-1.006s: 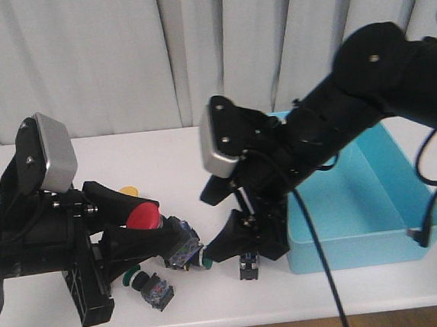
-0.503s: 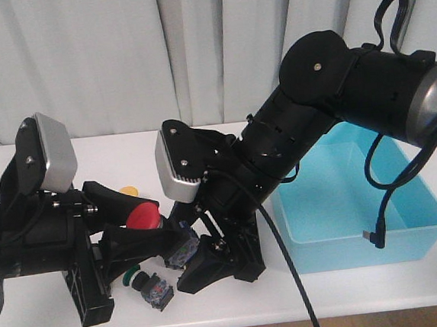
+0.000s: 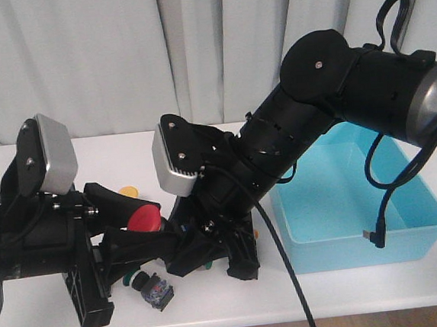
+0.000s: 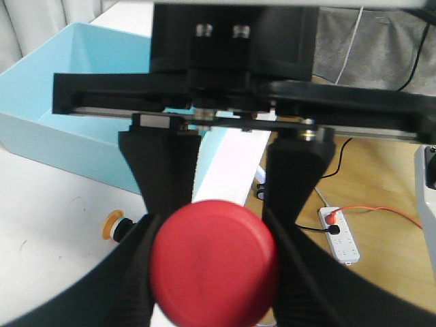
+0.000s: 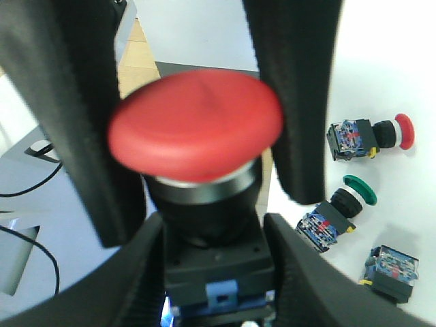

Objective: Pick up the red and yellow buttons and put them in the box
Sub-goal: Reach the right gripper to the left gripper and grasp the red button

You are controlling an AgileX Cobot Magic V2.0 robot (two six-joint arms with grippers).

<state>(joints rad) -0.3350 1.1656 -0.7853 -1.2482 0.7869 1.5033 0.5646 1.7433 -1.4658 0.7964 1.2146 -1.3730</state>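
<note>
- Nearest to me, on the worktop (image 3: 382, 283) just below both jaws, lies a small green-capped switch (image 3: 151, 285). It is not part of the task.
- The left gripper (image 3: 154, 226) has its jaws clamped on the big red button (image 5: 197, 136), one finger against each side of the round cap. The button hangs above the worktop, not resting on it.
- The right gripper (image 3: 212, 260) comes at the same button from the opposite side. In its wrist view the blocky black body sits between its jaws, with a finger lying against each flank. I cannot tell if these jaws already press or only touch.
- I judge the button to be light and stiff, of hard plastic. The domed cap looks smooth and could slip or turn under a pinch. The flat sides of the black body look like the surer place to hold, and that is where the right jaws stand.
- On the worktop past the right jaws lie a small red button (image 5: 369, 136), one more green switch (image 5: 337, 212) and a loose switch body (image 5: 390, 272).
- Beyond the left jaws, near them, a yellow button (image 3: 130, 191) sits half hidden.
- The box (image 3: 408, 231) stands well apart from the jaws, beside the right arm. No button shows in the part of it that I see.
</note>
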